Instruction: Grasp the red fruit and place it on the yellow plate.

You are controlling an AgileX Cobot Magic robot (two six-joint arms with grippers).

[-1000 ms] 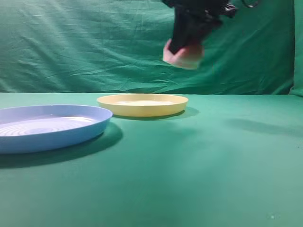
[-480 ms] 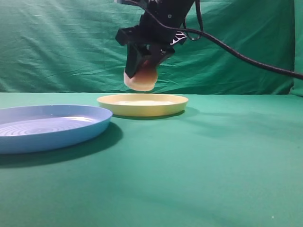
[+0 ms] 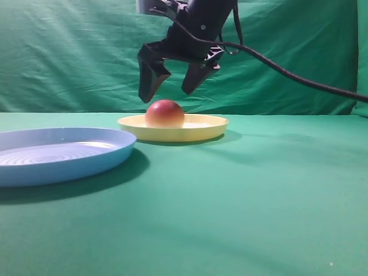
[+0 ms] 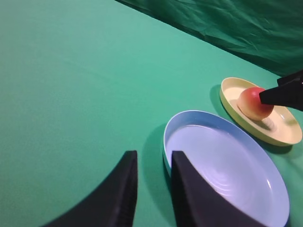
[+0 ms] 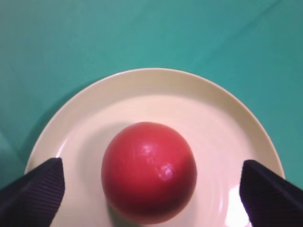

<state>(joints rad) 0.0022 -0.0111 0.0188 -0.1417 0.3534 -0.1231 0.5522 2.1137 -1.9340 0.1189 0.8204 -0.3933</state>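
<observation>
1. Left claw (image 4: 150,189): in the left wrist view its two dark fingers stand side by side with a narrow gap between them, gripping nothing; whether this is their full closure cannot be told. They hang over the green tabletop (image 3: 241,195).
2. Light-blue plate (image 4: 222,165): just beyond the left claw and to its right, resting flat on the tabletop, its centre marked with concentric rings.
3. Yellow plate (image 3: 201,129): farther from the left claw, past the blue plate and close beside it; directly below the right claw.
4. Red fruit (image 3: 165,114): sits dome-up on the yellow plate, toward the plate's left side in the exterior view. Nothing touches it from above.
5. Right claw (image 3: 172,86): spread wide and empty, poised just above the red fruit with one finger on either side; in the right wrist view the fingertips (image 5: 31,189) flank the fruit (image 5: 149,170) at the frame's lower corners, well clear of it.
6. Green cloth backdrop (image 3: 69,57): hangs behind the right claw. A black cable (image 3: 287,72) trails from the arm to the right.
</observation>
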